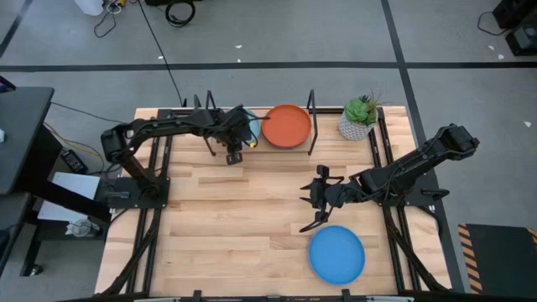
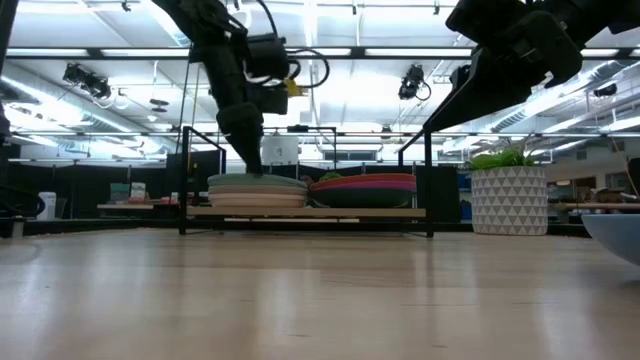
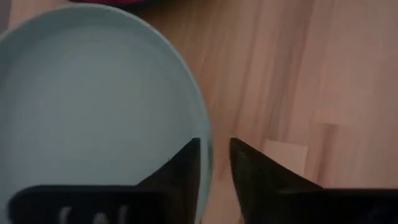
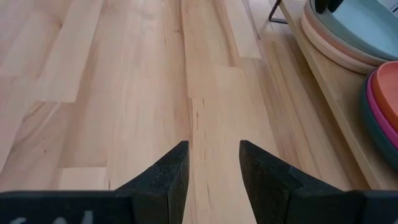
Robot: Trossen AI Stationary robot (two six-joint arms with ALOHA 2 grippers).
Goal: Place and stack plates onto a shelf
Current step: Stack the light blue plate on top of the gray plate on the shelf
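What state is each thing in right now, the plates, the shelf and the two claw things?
Light turquoise plate: on top of the shelf's left stack, its rim between the left end effector's fingers.
Orange plate: on top of the right stack.
Blue plate: lying flat on the table, not yet shelved.
Shelf: holds two stacks.
Left end effector: opening around the turquoise plate's rim.
Right end effector: open, empty, above the table.
Potted plant: upright.

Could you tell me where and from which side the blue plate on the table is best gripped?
Take the blue plate by its raised rim, probably the edge nearest the right tool, coming from above: it lies flat and shallow on the tabletop, so only the rim offers a pinch.
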